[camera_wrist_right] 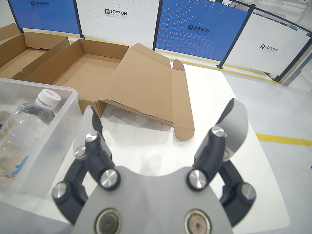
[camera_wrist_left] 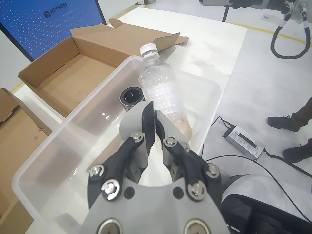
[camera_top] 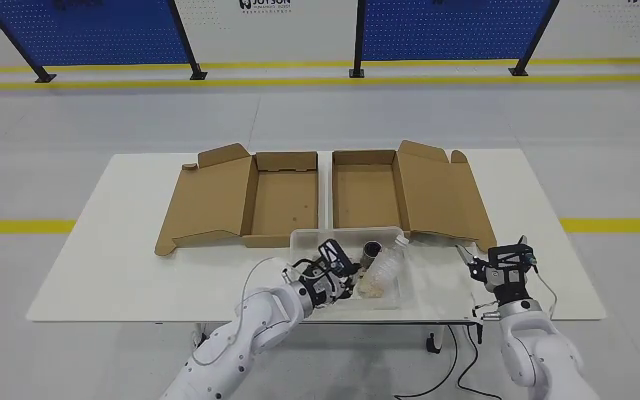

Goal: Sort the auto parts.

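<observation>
A clear plastic bin (camera_top: 300,238) stands at the table's front middle. In it lie a clear plastic bottle (camera_wrist_left: 160,91) with a white cap and a dark metal cylinder (camera_wrist_left: 131,97) with a hollow bore, side by side. My left gripper (camera_wrist_left: 154,113) is shut with nothing between its fingers, just over the bin, its tips close to the bottle's lower half. The top view places the left gripper (camera_top: 338,266) at the bin's left part. My right gripper (camera_wrist_right: 162,115) stands open over bare table to the right of the bin (camera_wrist_right: 63,118), near the front edge (camera_top: 497,252).
Two open cardboard boxes lie behind the bin, the left box (camera_top: 285,195) and the right box (camera_top: 365,190), each with its lid folded outward. The right box's lid flap (camera_wrist_right: 146,86) lies just ahead of my right gripper. The table's left and right ends are bare.
</observation>
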`<action>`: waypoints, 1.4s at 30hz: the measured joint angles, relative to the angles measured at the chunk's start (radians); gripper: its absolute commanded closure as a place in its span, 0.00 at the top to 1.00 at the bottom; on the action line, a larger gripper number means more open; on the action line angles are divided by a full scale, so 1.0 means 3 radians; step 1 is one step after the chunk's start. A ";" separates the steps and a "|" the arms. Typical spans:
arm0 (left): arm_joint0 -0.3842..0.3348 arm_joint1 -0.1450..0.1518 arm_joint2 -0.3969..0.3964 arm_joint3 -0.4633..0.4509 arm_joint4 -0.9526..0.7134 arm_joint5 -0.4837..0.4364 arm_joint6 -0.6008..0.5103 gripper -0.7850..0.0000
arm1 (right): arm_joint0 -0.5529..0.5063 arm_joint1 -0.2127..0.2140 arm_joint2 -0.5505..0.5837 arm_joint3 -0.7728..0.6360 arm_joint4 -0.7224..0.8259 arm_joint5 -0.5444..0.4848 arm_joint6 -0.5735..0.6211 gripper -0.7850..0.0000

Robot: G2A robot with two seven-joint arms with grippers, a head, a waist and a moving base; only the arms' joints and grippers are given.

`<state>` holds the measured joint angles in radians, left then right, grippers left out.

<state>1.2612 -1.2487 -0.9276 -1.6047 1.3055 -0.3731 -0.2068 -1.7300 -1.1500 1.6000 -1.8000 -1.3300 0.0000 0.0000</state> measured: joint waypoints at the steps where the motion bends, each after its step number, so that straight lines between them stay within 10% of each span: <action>1: -0.0012 0.0003 -0.0013 -0.0037 0.0032 -0.0003 -0.0004 1.00 | 0.0000 0.0000 0.0000 0.0000 0.0000 0.0000 0.0000 1.00; 23: -0.0069 -0.0011 -0.0039 -0.0092 -0.0031 0.0073 -0.0167 1.00 | 0.0000 0.0000 0.0000 0.0000 0.0000 0.0000 0.0000 1.00; 42: -0.1099 -0.0464 0.0799 0.0898 -0.0926 0.0487 -0.1069 0.91 | 0.0000 0.0000 0.0000 0.0000 0.0000 0.0000 0.0000 1.00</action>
<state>0.9316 -1.3880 -0.6879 -1.3352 1.0277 -0.2270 -0.5274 -1.7300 -1.1500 1.6000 -1.8000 -1.3300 0.0000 0.0000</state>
